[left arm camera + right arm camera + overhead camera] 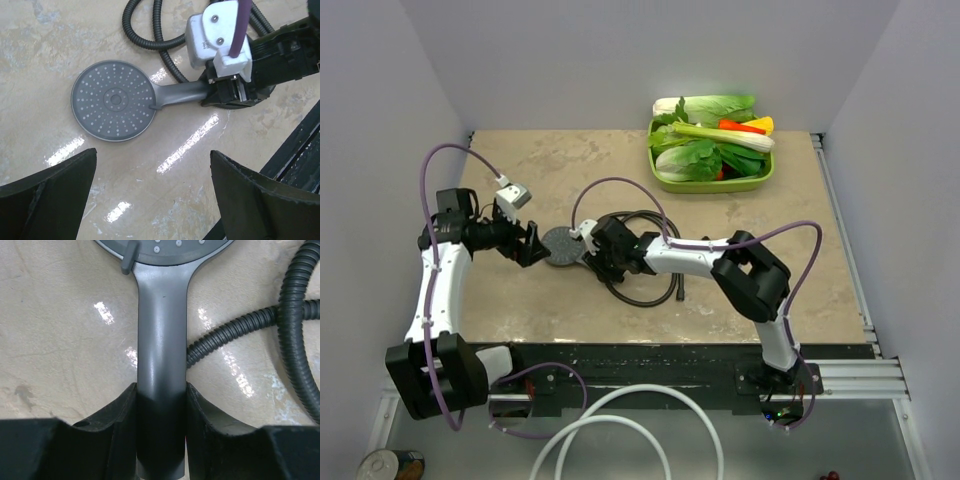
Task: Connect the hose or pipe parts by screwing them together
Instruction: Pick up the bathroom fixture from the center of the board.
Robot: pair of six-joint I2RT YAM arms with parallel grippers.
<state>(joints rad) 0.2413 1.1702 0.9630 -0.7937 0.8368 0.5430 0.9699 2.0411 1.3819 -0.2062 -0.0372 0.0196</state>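
The dark grey shower head [560, 246] lies face up on the table, its round disc [114, 100] toward the left arm. My right gripper [592, 252] is shut on its handle [161, 330], one finger pressed against each side. The thin black hose [645, 295] lies coiled behind and to the right of the handle [295, 315], loose on the table. My left gripper [532, 246] hovers just left of the disc, with its fingers wide open [152, 152] and only bare table between them.
A green tray [665, 183] of vegetables stands at the back right. A thick white hose [620, 430] loops below the table's front edge, and a can [390, 465] sits at the bottom left. White walls close in on three sides.
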